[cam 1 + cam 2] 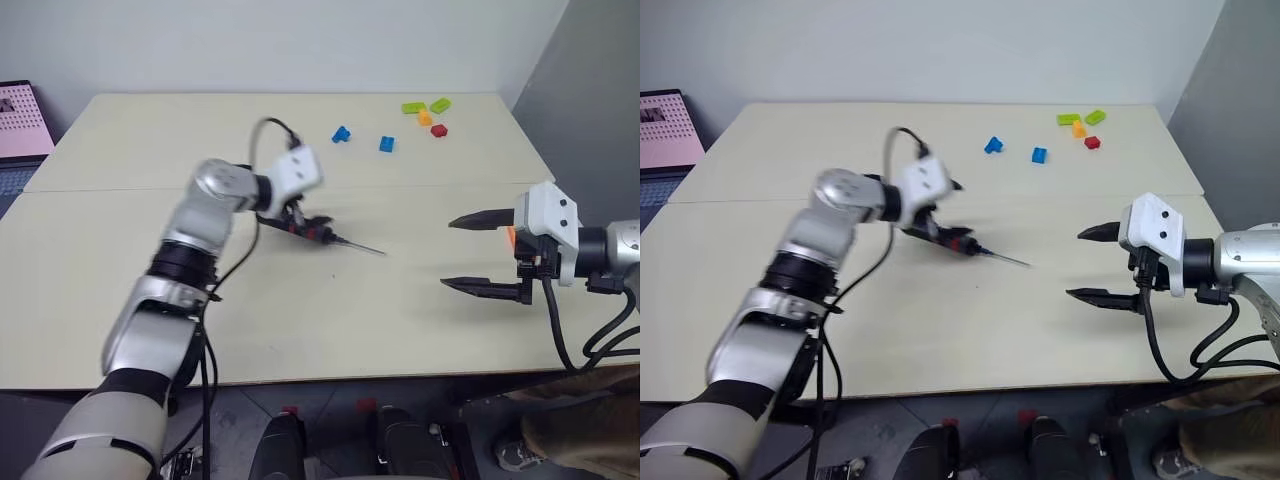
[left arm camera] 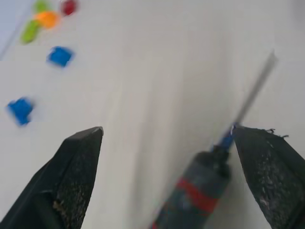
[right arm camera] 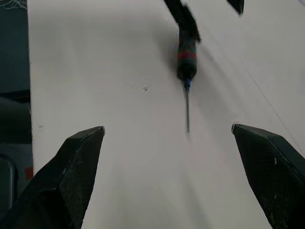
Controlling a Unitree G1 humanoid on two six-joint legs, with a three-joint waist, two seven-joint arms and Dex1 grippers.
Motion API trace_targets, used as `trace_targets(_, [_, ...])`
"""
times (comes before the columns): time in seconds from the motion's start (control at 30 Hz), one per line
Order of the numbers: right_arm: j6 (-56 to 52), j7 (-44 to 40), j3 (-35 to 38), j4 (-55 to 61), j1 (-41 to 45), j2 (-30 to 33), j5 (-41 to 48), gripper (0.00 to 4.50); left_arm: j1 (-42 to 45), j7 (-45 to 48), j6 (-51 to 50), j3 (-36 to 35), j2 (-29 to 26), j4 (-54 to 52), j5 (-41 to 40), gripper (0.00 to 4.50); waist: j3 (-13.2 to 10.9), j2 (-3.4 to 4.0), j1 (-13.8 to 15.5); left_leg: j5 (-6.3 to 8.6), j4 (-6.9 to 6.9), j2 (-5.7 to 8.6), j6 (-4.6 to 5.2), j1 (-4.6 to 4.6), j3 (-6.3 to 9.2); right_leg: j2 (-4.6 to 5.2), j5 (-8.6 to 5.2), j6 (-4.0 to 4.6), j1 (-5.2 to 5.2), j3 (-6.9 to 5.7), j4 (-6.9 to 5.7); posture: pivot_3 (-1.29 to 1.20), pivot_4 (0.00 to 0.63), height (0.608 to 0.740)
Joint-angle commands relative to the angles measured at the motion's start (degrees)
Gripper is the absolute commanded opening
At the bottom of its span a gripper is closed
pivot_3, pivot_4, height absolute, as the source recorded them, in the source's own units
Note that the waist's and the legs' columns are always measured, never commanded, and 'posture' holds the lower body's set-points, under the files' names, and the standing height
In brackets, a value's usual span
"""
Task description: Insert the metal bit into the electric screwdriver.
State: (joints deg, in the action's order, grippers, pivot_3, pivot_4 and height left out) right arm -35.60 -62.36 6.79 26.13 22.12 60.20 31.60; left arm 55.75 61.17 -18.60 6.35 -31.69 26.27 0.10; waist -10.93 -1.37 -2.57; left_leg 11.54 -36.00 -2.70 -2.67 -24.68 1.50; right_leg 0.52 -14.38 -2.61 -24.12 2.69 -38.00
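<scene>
1. Left gripper (image 2: 167, 181): fingers spread wide, clamped on nothing, hovering over the electric screwdriver (image 1: 305, 229) at frame centre of the head view.
2. Right gripper (image 1: 465, 254): fingers wide apart, empty, at the right of the frame, well apart from the tool.
3. Electric screwdriver: lies flat on the counter (image 1: 420, 320), dark body, red band, blue tip pointing lower right.
4. Metal bit (image 3: 188, 112): thin grey rod projecting straight from the blue tip; appears seated, though depth of seating cannot be told.
5. Handling, judged: light, rigid, round, so prone to roll; smooth body may slip. The bit is slender, likely bendable. Grasp the body near the red band, not the rod.
6. Toy bricks (image 1: 425, 112): upper right, clear of work.
</scene>
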Motion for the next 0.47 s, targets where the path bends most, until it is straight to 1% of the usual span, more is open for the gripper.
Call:
trace_targets(0.03, [-0.1,0.3,3.5,0.9,-1.4,0.5,1.1,4.5,-5.4,-1.8,-12.9,-7.2,-4.9,-9.7,-5.0,4.49,0.0,0.0,0.0,0.0,0.01,0.0,0.0,0.02,0.01,0.0,0.0,0.0,0.01,-0.01,0.0,0.0,0.15,0.74])
trace_targets(0.17, [0.0,0.1,5.6,-0.3,-3.9,1.0,0.9,4.5,-16.0,-0.3,-19.5,-16.4,-11.2,-22.7,-12.7,4.49,0.0,-0.02,0.0,-0.01,-0.09,-0.02,-0.02,0.03,0.02,0.0,0.01,-0.02,0.04,0.0,-0.05,0.0,0.15,0.74])
trace_targets(0.27, [0.2,-0.1,6.6,-1.2,-4.3,1.2,1.1,4.5,-22.3,0.4,-22.7,-19.5,-14.3,-28.9,-16.4,4.49,0.0,-0.03,0.4,-0.02,-0.12,-0.01,-0.03,0.04,0.0,0.04,0.03,-0.03,0.06,-0.01,-0.05,0.0,0.15,0.74])
trace_targets(0.33, [0.3,-0.4,7.1,-1.7,-4.7,1.4,1.1,4.5,-26.0,1.7,-26.3,-21.7,-16.1,-32.8,-20.3,4.49,0.0,-0.03,0.8,-0.02,-0.12,-0.01,-0.03,0.09,0.0,0.06,0.03,-0.03,0.08,-0.01,-0.05,0.0,0.15,0.74])
trace_targets(0.4, [0.5,-0.5,7.1,-1.8,-4.9,1.5,1.0,4.5,-28.1,1.9,-28.4,-22.7,-17.1,-35.2,-23.0,4.49,0.0,-0.04,1.1,-0.02,-0.12,0.0,-0.03,0.14,-0.01,0.08,0.03,-0.02,0.13,-0.02,-0.04,0.0,0.15,0.74])
trace_targets(0.47, [0.6,-0.3,6.3,-1.9,-4.5,1.0,0.9,4.5,-28.9,1.7,-27.7,-22.5,-17.5,-35.1,-23.9,4.49,0.0,-0.04,1.1,-0.02,-0.13,0.01,-0.03,0.14,0.0,0.09,0.02,-0.01,0.15,-0.03,-0.04,0.0,0.15,0.74])
